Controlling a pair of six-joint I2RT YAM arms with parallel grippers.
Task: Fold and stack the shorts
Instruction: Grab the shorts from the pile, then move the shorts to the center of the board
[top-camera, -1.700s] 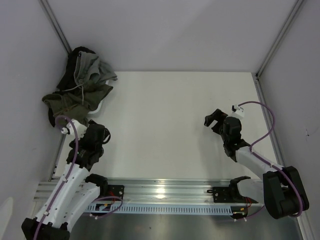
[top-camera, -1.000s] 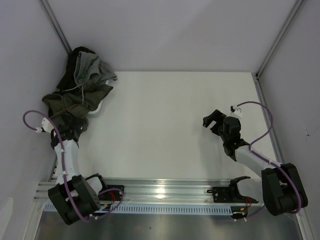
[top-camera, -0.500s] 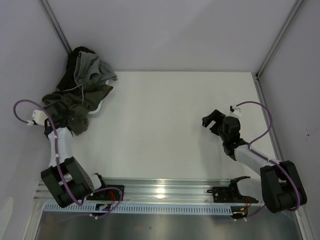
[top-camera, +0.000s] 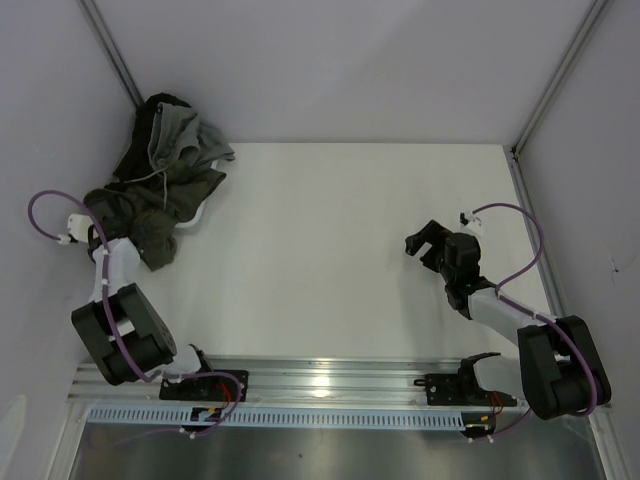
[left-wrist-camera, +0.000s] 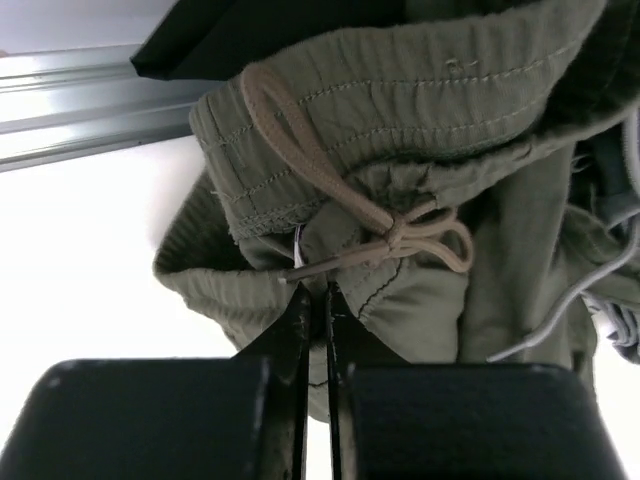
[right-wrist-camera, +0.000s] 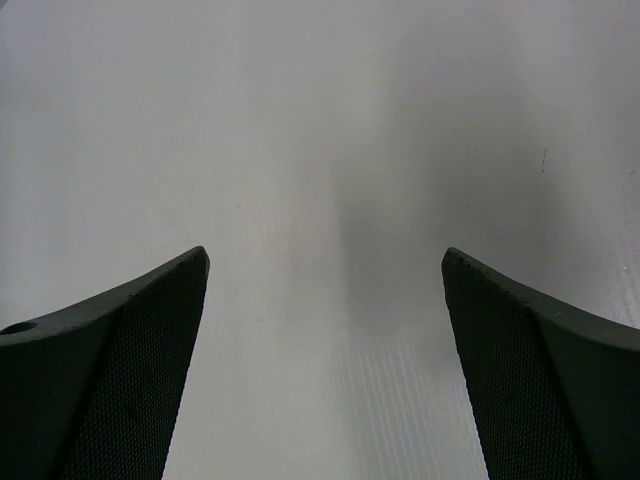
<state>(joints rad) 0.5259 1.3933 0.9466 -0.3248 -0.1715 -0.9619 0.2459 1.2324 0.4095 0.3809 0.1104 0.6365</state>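
Shorts (top-camera: 130, 205): olive, crumpled at the far-left corner of the bench (top-camera: 330, 230), tangled with a grey garment (top-camera: 180, 130)
Left fingers (left-wrist-camera: 285, 340): pressed nearly together, nipping the waistband fold just below the drawstring (left-wrist-camera: 400, 235) knot. I judge it a sturdy hem to drag by
Right fingers (right-wrist-camera: 100, 350): spread wide, holding nothing, over bare bench — likely placed to help spread the cloth

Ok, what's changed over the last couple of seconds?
The left arm swung left into the clothes pile, and the left claw now pinches the olive-green shorts below the drawstring knot. The right claw stayed open over the table; the pile looks unmoved.
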